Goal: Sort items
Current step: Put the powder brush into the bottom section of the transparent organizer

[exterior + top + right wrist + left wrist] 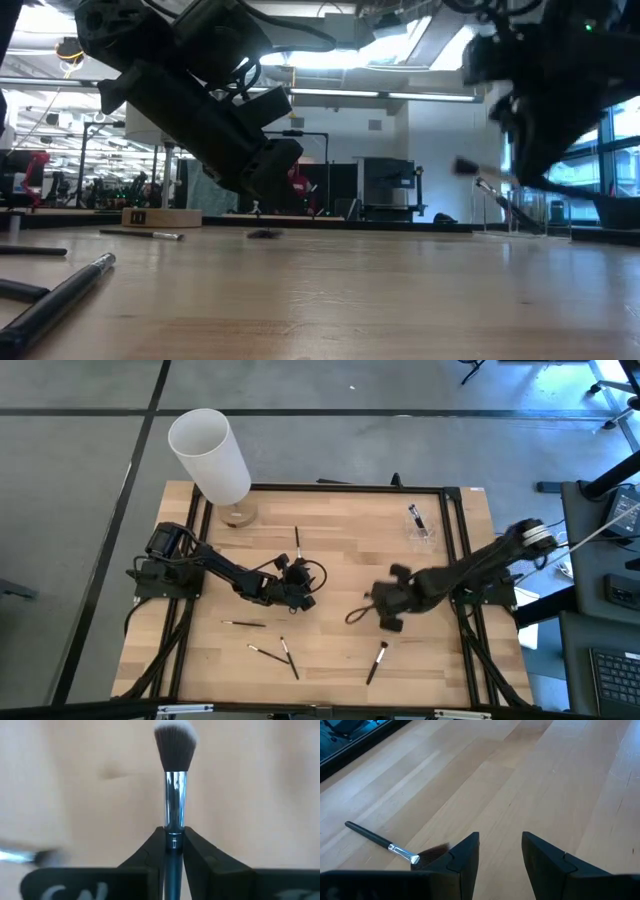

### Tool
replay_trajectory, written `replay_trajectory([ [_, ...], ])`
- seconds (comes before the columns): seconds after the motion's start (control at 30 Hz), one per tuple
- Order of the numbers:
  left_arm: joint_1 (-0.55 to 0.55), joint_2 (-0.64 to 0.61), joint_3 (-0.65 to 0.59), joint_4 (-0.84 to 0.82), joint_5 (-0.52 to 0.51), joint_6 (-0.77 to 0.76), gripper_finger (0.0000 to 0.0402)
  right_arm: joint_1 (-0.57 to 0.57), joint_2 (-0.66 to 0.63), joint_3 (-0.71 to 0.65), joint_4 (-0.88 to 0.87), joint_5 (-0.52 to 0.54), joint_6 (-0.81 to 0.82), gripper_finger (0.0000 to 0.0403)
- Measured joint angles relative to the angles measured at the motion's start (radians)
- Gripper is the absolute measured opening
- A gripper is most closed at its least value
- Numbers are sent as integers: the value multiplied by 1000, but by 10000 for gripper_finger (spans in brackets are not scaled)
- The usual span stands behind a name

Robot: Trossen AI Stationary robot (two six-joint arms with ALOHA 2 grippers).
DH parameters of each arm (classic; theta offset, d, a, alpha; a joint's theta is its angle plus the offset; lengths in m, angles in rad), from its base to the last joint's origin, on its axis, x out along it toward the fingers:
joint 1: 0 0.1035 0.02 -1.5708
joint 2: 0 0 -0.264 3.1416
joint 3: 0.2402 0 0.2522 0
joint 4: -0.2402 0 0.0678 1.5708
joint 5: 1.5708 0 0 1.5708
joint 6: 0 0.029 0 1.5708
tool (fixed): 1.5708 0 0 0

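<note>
My right gripper (174, 834) hangs over the table's middle-right (388, 606), shut on a makeup brush (174, 780) with a dark tuft and a chrome ferrule. My left gripper (500, 839) is open, low over the table's centre-left (298, 588). Beside it a dark-handled brush with a brown tuft (382, 842) lies flat on the wood, untouched. More brushes lie flat: one near left (243, 624), a crossed pair (283, 654) and one near the middle (376, 662). My right gripper pinches the brush between its two fingers at the handle just behind the chrome ferrule (174, 822). The brush runs along the fingers, tuft pointing away from the wrist. It is lifted clear of the table.
A tall white cylinder (210, 455) stands on a wooden base (237, 515) at the far-left corner. A small clear holder (421, 528) with a dark item in it sits far right. A black frame (350, 488) borders the table. Bare wood lies between the two grippers.
</note>
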Motion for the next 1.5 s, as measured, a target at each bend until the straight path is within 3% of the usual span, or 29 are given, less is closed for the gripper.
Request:
replay_trajectory([
  [0.23,0,0,0,-4,0,0,143,-130,-295,-1,-239,445,126,52],
  [0.37,0,0,0,-4,0,1,143,-258,-412,-5,-269,594,128,52],
  [0.57,0,0,0,-5,1,1,143,-428,-477,-138,-148,619,66,52],
  [0.73,0,0,0,-24,5,1,143,-489,-489,-299,-77,620,89,52],
  [1.07,0,0,0,-33,4,1,143,-515,-523,-425,15,597,84,69],
  [1.2,0,0,0,-32,4,-1,143,-514,-524,-437,49,640,71,79],
  [1.5,0,0,0,-31,4,-2,143,-514,-525,-439,85,668,38,12],
])
